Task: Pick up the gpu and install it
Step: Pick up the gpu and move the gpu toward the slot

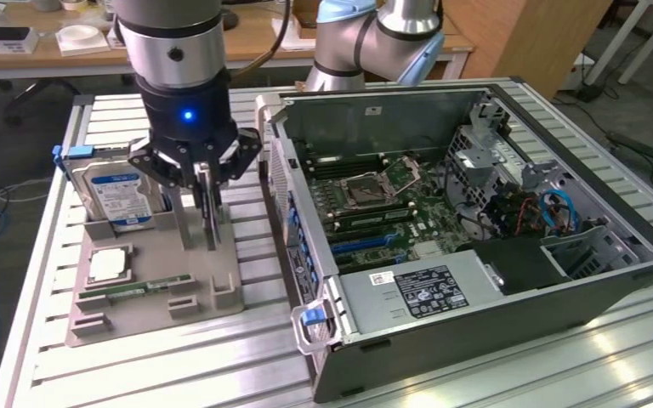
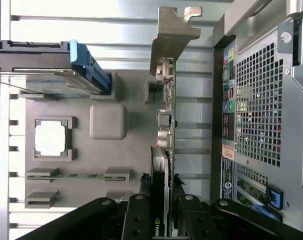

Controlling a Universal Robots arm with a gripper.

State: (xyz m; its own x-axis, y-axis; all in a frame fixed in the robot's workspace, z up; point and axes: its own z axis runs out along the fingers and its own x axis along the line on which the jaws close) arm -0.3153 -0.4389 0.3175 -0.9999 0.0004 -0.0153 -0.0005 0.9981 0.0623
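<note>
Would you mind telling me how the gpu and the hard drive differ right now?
The gpu is a thin card with a metal bracket; the hard drive is boxy with a blue label. The gripper clamps the gpu, while the hard drive is untouched. Both are on edge, but only the hard drive is in the grey holder.

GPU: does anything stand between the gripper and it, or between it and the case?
Nothing between gripper and gpu: the jaws hold the card, upright above its tray. The case's rear wall stands between gpu and motherboard; the case lies open above.
</note>
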